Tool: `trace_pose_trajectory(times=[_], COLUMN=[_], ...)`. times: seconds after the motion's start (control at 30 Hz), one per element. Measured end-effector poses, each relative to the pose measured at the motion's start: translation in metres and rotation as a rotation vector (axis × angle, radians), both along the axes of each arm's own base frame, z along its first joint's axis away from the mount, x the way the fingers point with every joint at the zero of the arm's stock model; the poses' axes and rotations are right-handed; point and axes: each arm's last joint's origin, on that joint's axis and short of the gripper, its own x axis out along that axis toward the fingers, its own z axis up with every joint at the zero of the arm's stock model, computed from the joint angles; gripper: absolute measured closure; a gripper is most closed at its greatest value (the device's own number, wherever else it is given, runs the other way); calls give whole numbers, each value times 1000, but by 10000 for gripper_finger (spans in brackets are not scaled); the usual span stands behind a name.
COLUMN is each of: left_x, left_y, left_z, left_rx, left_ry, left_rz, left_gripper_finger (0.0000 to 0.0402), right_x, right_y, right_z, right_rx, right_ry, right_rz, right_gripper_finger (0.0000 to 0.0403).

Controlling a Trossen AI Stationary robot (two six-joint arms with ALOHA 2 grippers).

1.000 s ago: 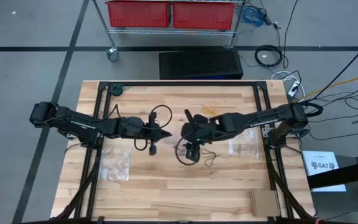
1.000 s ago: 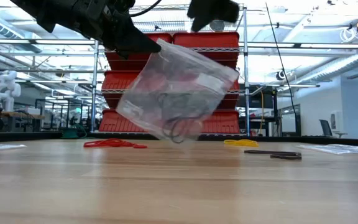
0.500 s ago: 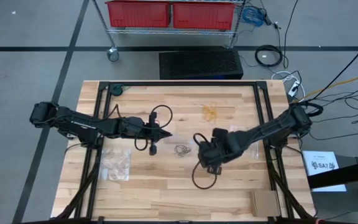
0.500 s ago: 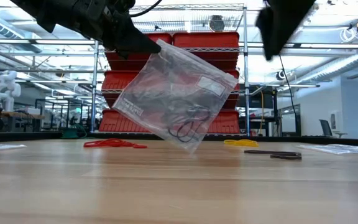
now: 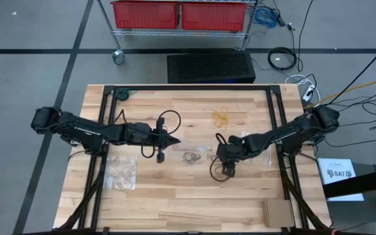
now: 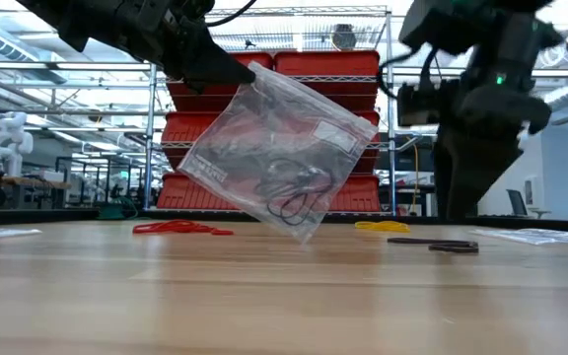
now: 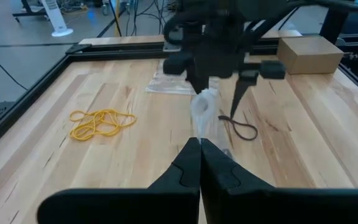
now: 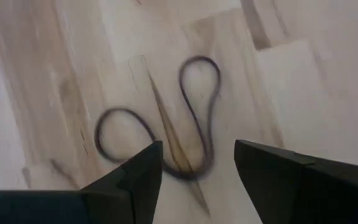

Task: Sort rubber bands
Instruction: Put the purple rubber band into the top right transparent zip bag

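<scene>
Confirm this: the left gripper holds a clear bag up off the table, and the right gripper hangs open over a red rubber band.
Not quite. The rubber band under the open right gripper is black, as the right wrist view shows. The left gripper does hold the clear bag up off the table.

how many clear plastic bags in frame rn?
3. One clear flat plastic bag hangs from the shut left gripper above the wooden table. One lies flat on its left side, and one on its right side. None appears hidden.
</scene>
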Motion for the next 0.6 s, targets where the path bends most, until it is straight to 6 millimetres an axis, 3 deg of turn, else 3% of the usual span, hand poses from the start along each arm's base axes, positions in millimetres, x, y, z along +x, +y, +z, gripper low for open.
trace_pose_trajectory(times=[0.13,0.33,0.6], left_x=[0,0,0], left_y=[1,1,1], left_z=[0,0,0], left_rx=[0,1,1], left_ry=[0,0,3], left_rz=[5,5,5], left_gripper_finger=[401,401,401], right_x=[-1,-1,0], right_y=[-3,2,6], right_z=[-10,-9,-16], right_rx=[8,74,-4], right_ry=[-19,-21,-6], right_rz=[-1,39,130], right_gripper_finger=[211,211,211])
